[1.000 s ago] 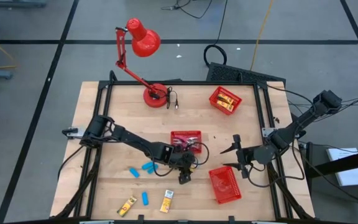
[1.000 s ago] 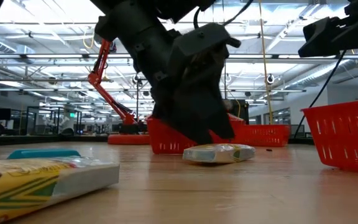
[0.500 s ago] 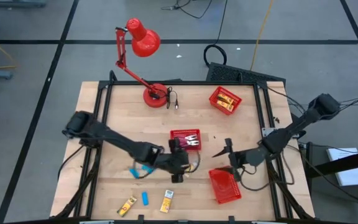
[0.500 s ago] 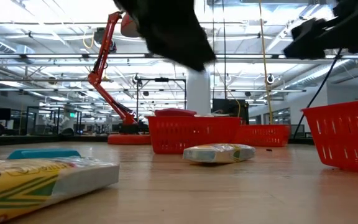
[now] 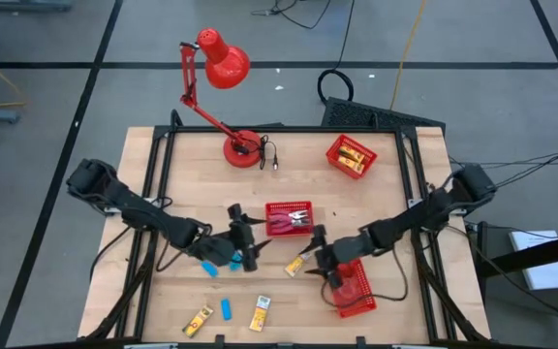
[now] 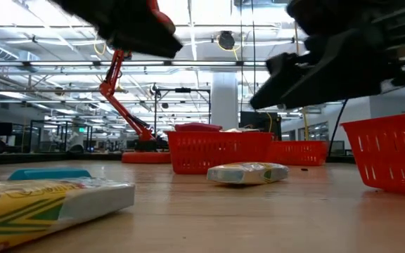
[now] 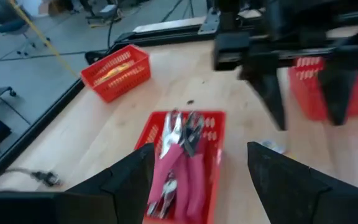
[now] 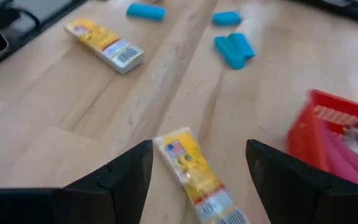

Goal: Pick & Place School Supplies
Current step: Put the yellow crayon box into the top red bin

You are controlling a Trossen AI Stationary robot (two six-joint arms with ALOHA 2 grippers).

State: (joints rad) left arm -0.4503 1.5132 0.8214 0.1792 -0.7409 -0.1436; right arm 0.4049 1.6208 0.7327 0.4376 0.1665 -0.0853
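Centre basket (image 5: 289, 217) holds red-handled tools (image 7: 178, 155).

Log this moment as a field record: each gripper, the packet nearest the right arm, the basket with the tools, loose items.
left gripper: open, empty, over the blue blocks
right gripper: open, empty, above the yellow packet
centre basket: holds red-handled tools
loose on table: two more packets near the front edge, blue blocks

Packets (image 8: 194, 171): I see yellow with white ends.
Blocks (image 8: 234, 49): I see plain blue.
Baskets (image 7: 185, 162): red mesh.
Tool handles (image 7: 178, 180): red-pink.
Lamp (image 5: 223, 60): red.
Table (image 5: 376, 194): pale wood.
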